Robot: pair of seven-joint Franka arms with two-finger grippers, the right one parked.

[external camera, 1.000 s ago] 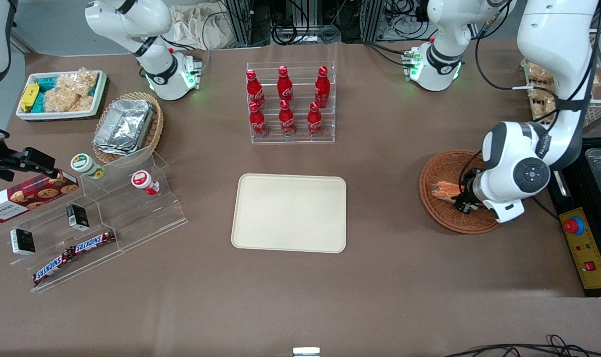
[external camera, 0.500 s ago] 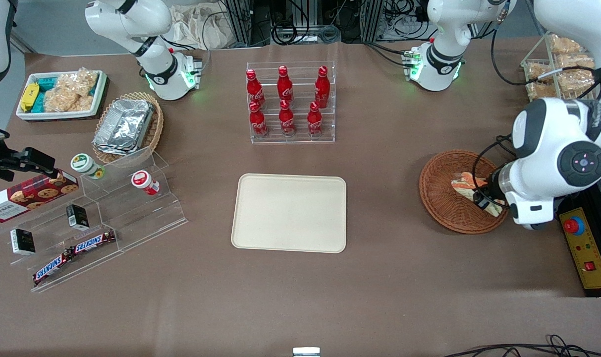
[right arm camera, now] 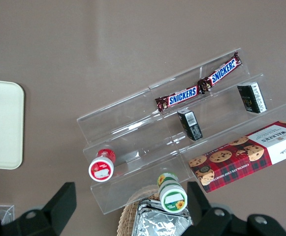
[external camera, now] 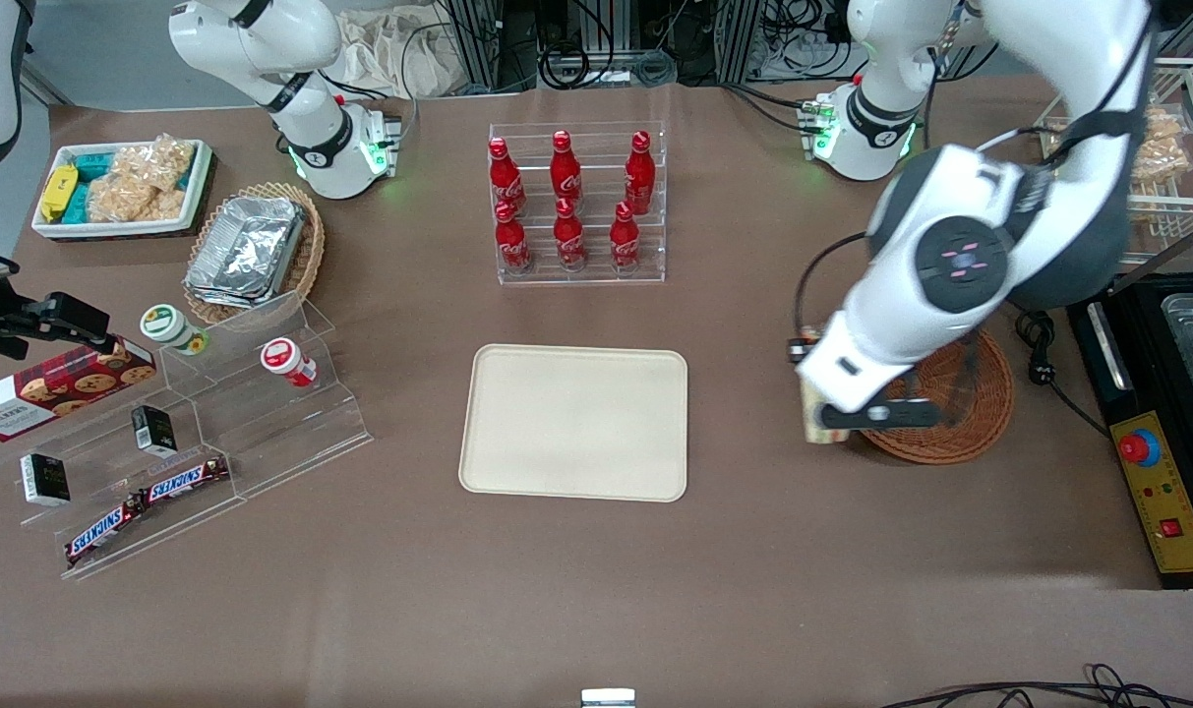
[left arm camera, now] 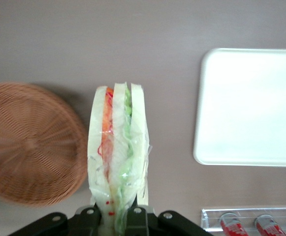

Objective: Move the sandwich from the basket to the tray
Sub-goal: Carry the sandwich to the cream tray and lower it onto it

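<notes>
Because the small wedge-shaped sandwich (left arm camera: 117,152) of pale bread with orange and green filling looks soft and light, the claw (left arm camera: 117,216) pinches it gently at one end, in the air between the round brown wicker basket (left arm camera: 29,142) and the flat cream tray (left arm camera: 251,105).

sandwich (left arm camera: 117,157): in the front view only a pale sliver shows, at 9 o'clock of the arm's wrist; its base is hidden in the gripper (left arm camera: 117,216).
gripper: cut off by the wrist picture's edge; in the front view the arm covers most of it.
basket (external camera: 960,413): the arm hides its part at 10 o'clock.
tray (left arm camera: 251,105): cut by the wrist picture's edge at 3 o'clock.
</notes>
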